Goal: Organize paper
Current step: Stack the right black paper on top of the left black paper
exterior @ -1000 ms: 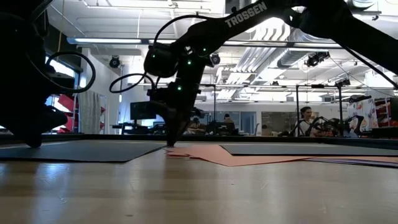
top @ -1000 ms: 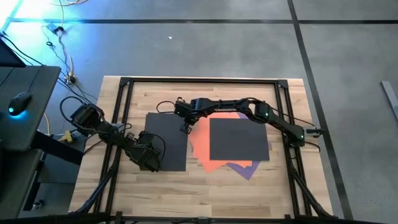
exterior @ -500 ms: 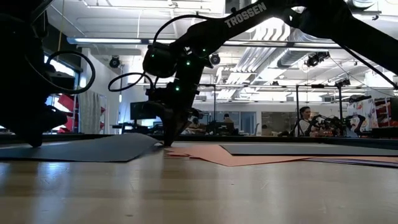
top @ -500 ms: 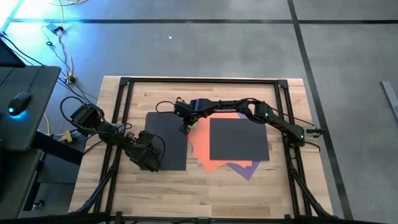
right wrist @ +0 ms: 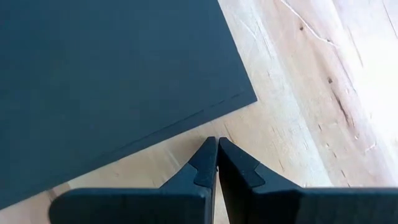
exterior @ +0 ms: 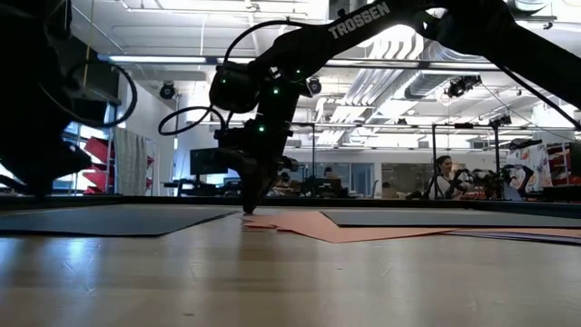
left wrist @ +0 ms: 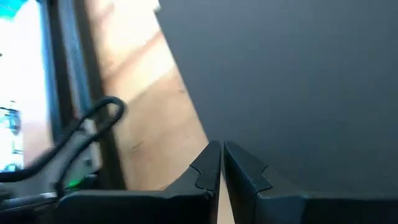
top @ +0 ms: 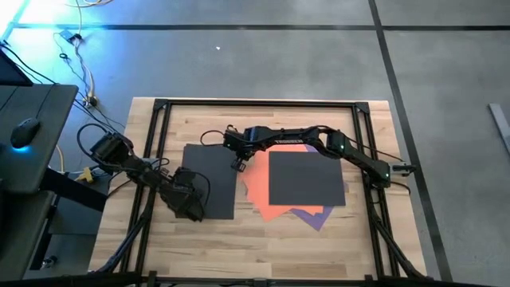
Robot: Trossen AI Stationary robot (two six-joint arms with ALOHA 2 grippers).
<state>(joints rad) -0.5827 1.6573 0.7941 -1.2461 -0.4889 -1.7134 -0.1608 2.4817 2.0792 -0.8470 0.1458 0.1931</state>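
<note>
1. A dark grey sheet lies flat on the left half of the wooden table, apart from the other paper.
2. A second dark grey sheet lies on the right half, on top of an orange sheet and a purple sheet whose edges stick out beneath it.
3. The left gripper sits over the near-left corner of the left sheet, fingers pressed together; whether it touches the paper is hard to tell.
4. The right gripper is down at the table beside the far-right corner of that sheet, between it and the orange one, fingers together and holding nothing.
</note>
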